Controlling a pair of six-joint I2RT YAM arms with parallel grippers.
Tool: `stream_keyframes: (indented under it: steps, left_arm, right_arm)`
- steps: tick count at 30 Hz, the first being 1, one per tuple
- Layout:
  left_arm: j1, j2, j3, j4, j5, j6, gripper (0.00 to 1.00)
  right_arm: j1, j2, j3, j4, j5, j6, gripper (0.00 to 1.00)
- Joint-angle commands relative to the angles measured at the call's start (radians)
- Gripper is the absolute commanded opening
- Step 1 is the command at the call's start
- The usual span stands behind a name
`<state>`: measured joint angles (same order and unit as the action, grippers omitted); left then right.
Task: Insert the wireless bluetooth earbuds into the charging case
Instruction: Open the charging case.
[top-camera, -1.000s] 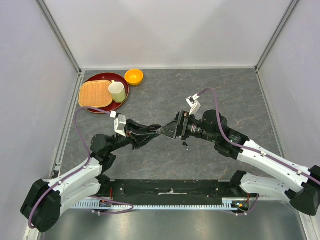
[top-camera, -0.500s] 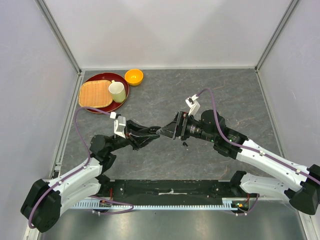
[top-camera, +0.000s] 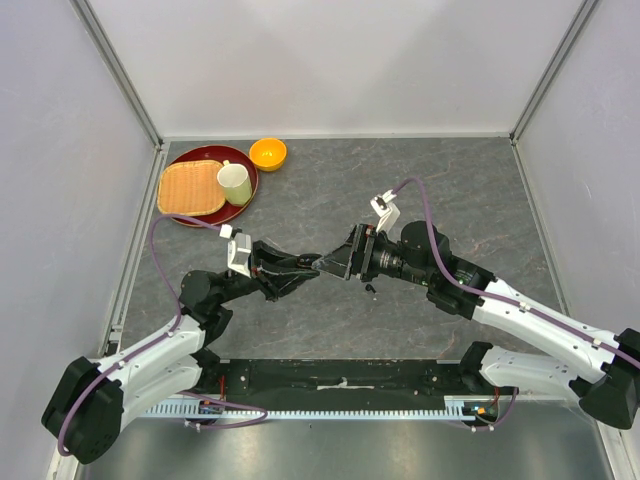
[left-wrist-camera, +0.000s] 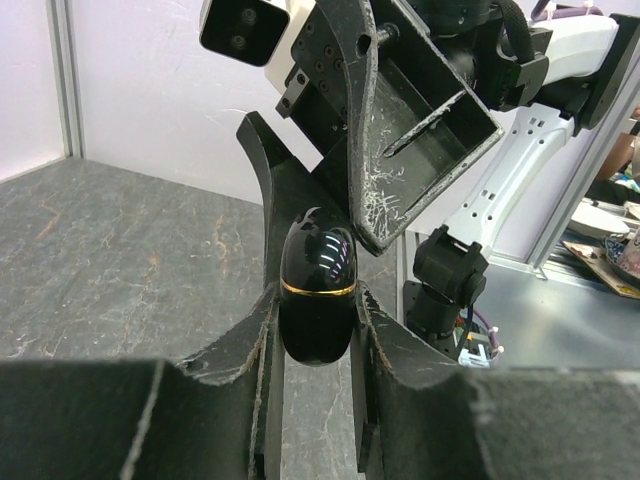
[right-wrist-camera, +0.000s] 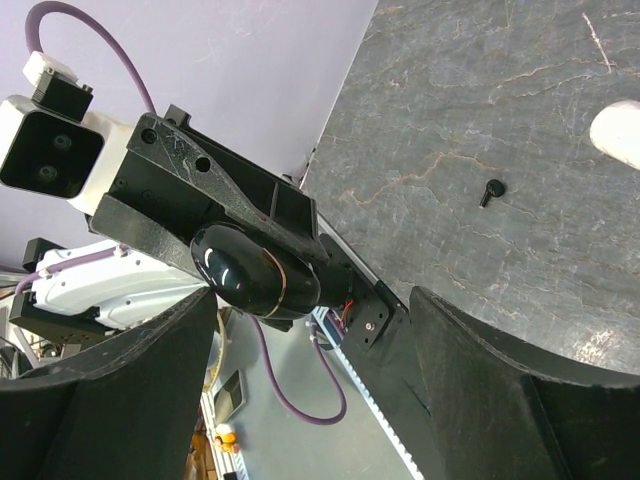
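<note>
Top external: grey table (top-camera: 480, 180), pale walls (top-camera: 330, 60); left jaws clamp case (left-wrist-camera: 317, 300), right jaws apart.

Likely lab: white-panelled robot enclosure (top-camera: 330, 70)

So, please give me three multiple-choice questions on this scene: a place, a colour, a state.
1. Where is the black case? A. on the table B. between the left gripper's fingers C. in the cup
2. What colour is the small bowl? A. blue B. orange C. green
3. How is the right gripper? A. open B. shut on the bowl C. shut on an earbud
1 B: the fingers clamp its sides. 2 B: the top view shows it orange. 3 A: its fingers stand wide apart.
</note>
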<state>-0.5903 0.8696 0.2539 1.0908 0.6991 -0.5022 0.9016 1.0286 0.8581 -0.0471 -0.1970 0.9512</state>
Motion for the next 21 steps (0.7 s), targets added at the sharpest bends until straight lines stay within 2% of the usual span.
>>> stream_keyframes:
  steps: [1, 11, 21]
  left_arm:
    - [-0.005, -0.018, -0.007, 0.089, 0.074, -0.039, 0.02]
    - [-0.005, -0.030, -0.015, 0.081, 0.074, -0.042, 0.02]
    - [-0.005, -0.075, -0.033, -0.020, 0.027, -0.001, 0.02]
  right_arm:
    - [-0.004, -0.012, 0.006, 0.004, 0.083, 0.008, 0.84]
    - [-0.006, 0.005, 0.016, 0.033, 0.059, 0.018, 0.84]
    - [-0.006, -0.025, 0.053, 0.066, 0.042, -0.005, 0.82]
